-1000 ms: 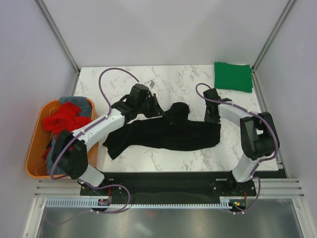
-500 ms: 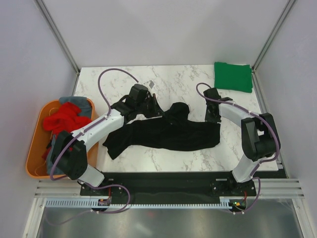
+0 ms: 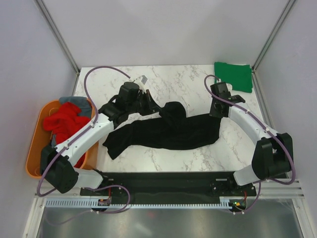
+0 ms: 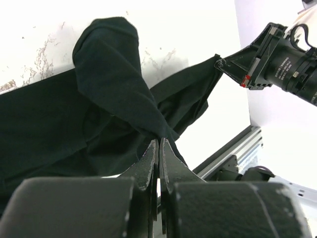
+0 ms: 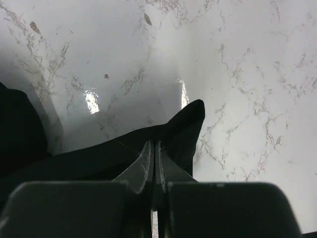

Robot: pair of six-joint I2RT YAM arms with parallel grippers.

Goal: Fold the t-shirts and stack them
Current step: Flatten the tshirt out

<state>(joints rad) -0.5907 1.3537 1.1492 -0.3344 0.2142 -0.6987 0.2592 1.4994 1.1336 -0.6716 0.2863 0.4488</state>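
Note:
A black t-shirt [image 3: 166,131] lies stretched and crumpled across the middle of the marble table. My left gripper [image 3: 151,106] is shut on its upper left part, and the cloth [image 4: 114,84] rises in a fold from my fingertips [image 4: 159,143]. My right gripper [image 3: 216,113] is shut on the shirt's right corner [image 5: 185,124], pinched at the tips [image 5: 153,144]. A folded green t-shirt [image 3: 233,76] rests at the far right corner. A red t-shirt [image 3: 64,121] lies heaped in the orange tub with grey cloth [image 3: 72,101] beside it.
The orange tub [image 3: 35,148] sits off the table's left edge. The table's near edge meets a black rail with the arm bases [image 3: 163,179]. White walls and metal posts enclose the back and sides.
The right gripper closed on the shirt's right corner and pulled it up. The left gripper moved up and left with its hold, stretching the black shirt.

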